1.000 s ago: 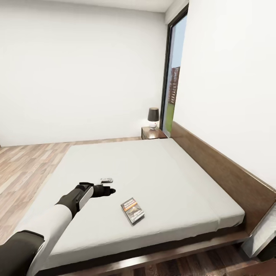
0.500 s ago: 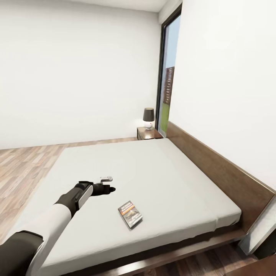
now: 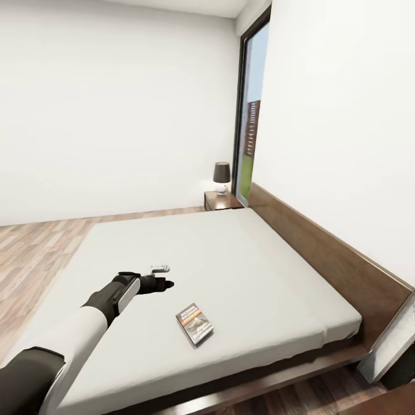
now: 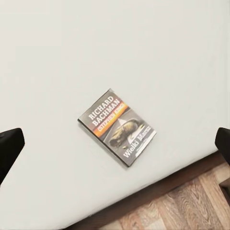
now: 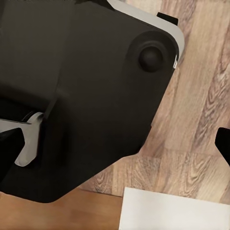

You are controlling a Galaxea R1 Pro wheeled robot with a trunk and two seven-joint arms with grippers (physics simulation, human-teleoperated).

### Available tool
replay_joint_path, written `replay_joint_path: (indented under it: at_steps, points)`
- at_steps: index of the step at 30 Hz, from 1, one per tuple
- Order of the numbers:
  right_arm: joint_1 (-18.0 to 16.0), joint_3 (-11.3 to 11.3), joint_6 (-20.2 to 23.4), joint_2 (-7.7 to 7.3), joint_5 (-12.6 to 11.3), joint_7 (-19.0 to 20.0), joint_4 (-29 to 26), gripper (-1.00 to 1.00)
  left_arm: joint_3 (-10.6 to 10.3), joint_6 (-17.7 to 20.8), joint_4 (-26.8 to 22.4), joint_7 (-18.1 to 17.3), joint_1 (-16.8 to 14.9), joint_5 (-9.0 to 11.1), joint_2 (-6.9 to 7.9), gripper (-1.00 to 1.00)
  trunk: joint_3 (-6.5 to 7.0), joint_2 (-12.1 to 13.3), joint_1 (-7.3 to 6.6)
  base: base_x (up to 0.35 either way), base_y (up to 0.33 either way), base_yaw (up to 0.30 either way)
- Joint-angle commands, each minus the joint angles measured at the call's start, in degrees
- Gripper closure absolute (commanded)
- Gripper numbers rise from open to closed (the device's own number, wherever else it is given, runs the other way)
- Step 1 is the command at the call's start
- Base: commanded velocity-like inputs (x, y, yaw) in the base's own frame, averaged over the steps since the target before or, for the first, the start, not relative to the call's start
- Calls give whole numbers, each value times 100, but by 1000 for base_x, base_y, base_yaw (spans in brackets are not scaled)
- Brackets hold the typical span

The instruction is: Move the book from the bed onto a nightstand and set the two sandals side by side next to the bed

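While the book lies flat on the bed, left gripper near it, fingers spread, empty.

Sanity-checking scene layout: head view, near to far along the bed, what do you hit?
Book → left pincer over the mattress → bare mattress of the bed → nightstand → lamp on it.

The bed, a low dark-brown frame with grey mattress, is seen on the wood floor; the book lies flat near its near side edge.
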Motion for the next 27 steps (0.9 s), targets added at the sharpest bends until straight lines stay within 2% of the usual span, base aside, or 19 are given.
replay_joint_path:
  at_steps: [1, 9, 27]
  points:
    - [-8, 39, 5, -1, 4, 18, 6, -100, -27, 21, -8, -9, -4, 9, 6, -100, -8, -8, 3, 136, 64, -150]
    - [-1, 39, 5, 0, 7, 18, 6, -100, -36, 20, -9, 8, -4, 5, -14, -100, 0, -8, 3, 94, 39, -137]
    - [85, 39, 5, 3, 7, 18, 5, -100, -49, 20, -9, 17, -4, 3, -37, -100, 2, -8, 3, 10, 4, -17]
